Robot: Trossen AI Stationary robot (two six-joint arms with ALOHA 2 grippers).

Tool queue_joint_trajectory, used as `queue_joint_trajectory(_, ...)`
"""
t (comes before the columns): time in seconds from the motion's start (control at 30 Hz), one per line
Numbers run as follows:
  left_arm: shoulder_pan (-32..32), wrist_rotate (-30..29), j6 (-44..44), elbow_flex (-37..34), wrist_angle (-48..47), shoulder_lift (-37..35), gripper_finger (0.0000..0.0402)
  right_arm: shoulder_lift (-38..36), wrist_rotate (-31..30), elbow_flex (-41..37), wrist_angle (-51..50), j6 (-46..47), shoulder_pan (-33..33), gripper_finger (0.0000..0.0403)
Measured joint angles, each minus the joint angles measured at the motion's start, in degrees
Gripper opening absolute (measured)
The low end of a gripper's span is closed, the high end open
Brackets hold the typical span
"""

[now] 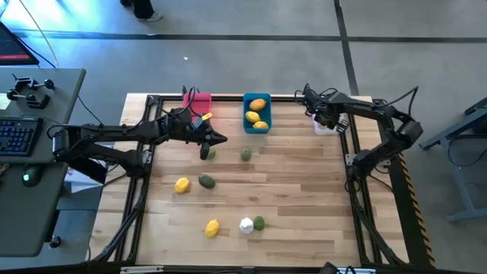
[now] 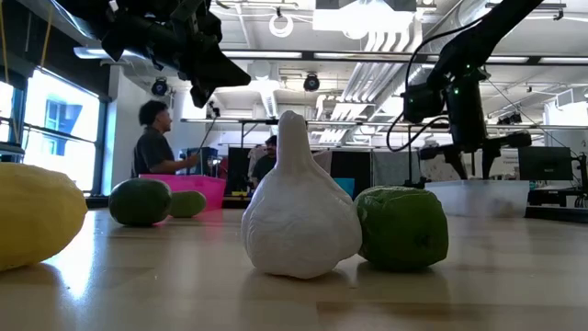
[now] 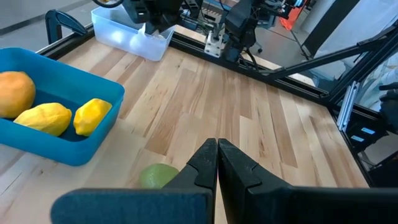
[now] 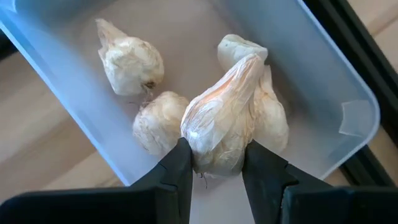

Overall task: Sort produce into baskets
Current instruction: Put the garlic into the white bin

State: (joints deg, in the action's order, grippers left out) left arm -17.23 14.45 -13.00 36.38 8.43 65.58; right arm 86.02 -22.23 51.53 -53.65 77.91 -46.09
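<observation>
While the right hand (image 4: 214,163) hangs over the pale bin (image 4: 323,81) at the table's far right corner, it pinches a white garlic (image 4: 221,121) by the bulb, stem pointing away. Held that way, the garlic can drop straight among the four garlics (image 4: 130,59) already lying in the bin, so this looks like the release step.

Near the far edge, the left hand (image 3: 216,163) hovers over the table (image 3: 249,112) between the pink bin (image 1: 201,103) and the blue bin (image 1: 256,113), its fingers pressed together and empty. A green fruit (image 3: 158,176) lies just under it, probably the next pick for the pink bin.

Lemon-like pieces (image 3: 53,115) fill the blue bin, so each colour seems to have its own bin.

Loose on the table are two lemons (image 1: 182,185), more green ones (image 1: 206,180), and a garlic (image 1: 246,224) touching a green one (image 1: 259,222) near the front edge.
</observation>
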Motion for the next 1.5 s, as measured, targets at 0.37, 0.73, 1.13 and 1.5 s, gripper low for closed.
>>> queue_joint_trajectory(0.37,0.0,-0.1,-0.2,0.0,0.0,0.0,0.0000,-0.1,2.2,1.5,-1.9,-12.9,-0.1,0.0194)
queue_joint_trajectory(0.73,0.1,0.3,0.7,0.0,-6.0,0.0,0.0000,-1.4,-4.2,13.4,-12.3,-27.9,3.3,0.0076)
queue_joint_trajectory(1.13,4.7,-3.9,3.5,0.0,-8.3,0.0,0.0000,-5.1,14.9,4.5,28.6,-56.0,20.4,0.0004)
queue_joint_trajectory(1.5,13.6,-13.4,3.6,0.0,-13.0,0.0,0.0000,-5.1,17.2,-0.2,42.7,-53.2,46.2,0.0000)
